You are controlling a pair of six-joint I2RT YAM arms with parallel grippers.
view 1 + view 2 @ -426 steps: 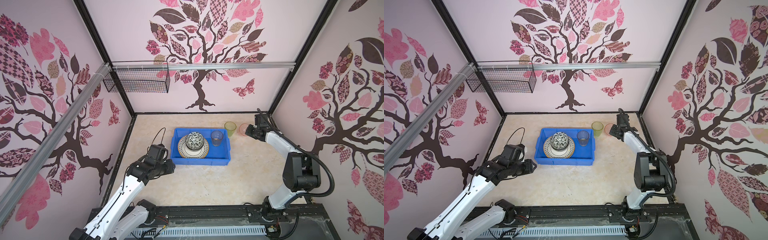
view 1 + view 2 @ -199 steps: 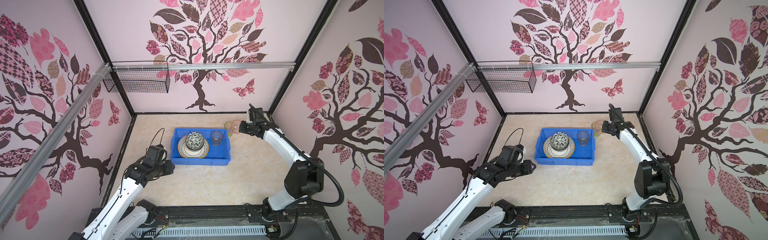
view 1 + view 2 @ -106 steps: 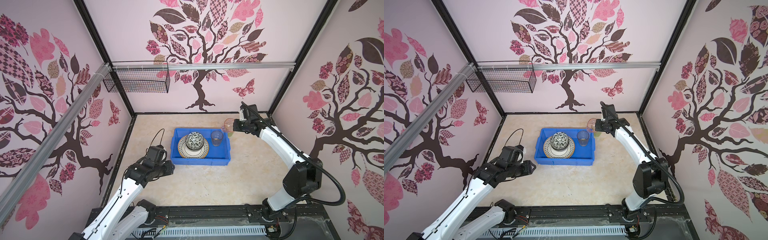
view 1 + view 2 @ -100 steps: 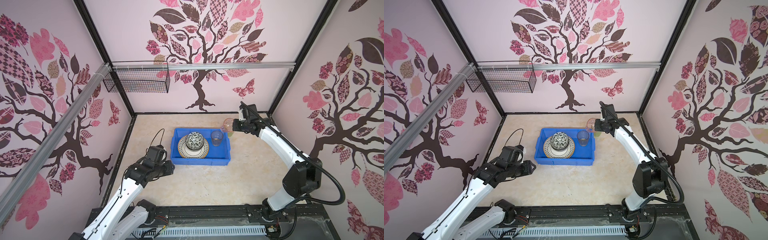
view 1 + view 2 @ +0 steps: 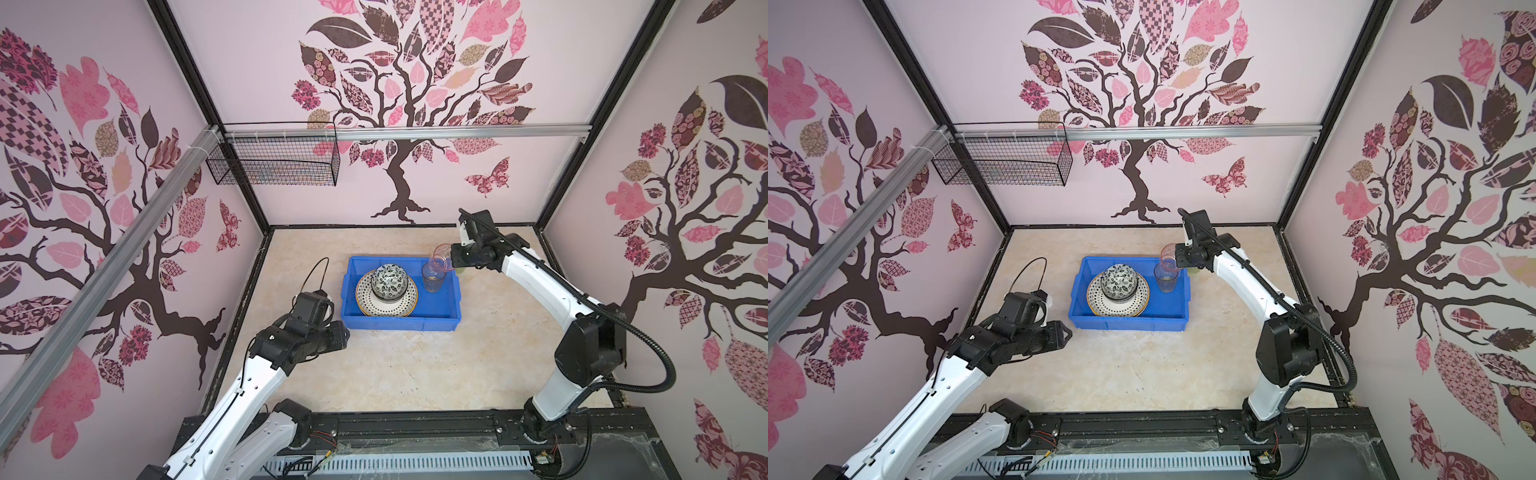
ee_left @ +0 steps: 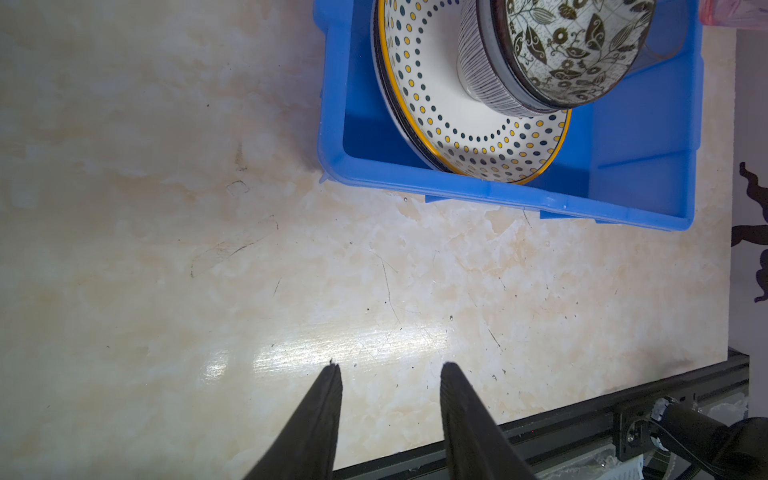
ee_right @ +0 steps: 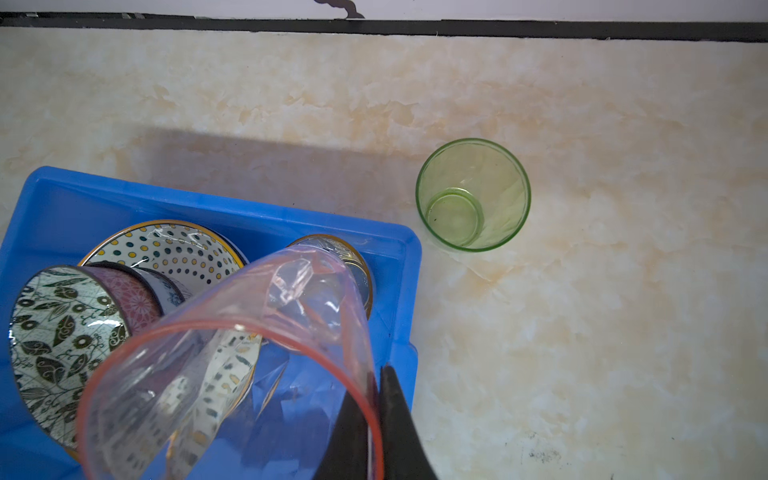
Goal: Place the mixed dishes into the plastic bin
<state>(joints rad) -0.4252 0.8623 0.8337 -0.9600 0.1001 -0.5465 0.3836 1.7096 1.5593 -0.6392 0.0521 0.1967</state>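
Our right pincer is pinching the wall of the pink cup, one finger inside the rim and the other outside, pressed tight on the thin plastic. The cup hangs tilted over the far right corner of the blue bin, just above a clear cup that stands upright inside. We cannot tell whether the two touch.

Beside the clear cup a dotted plate tops a stack. It carries nested bowls, with a black-and-white leafy bowl uppermost. A green cup stands upright on the marbled desk just outside the bin's corner, largely hidden by the right arm in both top views.

All three cups are see-through, smooth and tapered. The bin is glossy, with a lipped rim.

Our left pincer is spread and holds nothing, hovering over the desk near the bin's near left corner.

Two seconds ago the pink cup was down by the green one — since then it has come up and across over the bin, while the left arm has stayed put.
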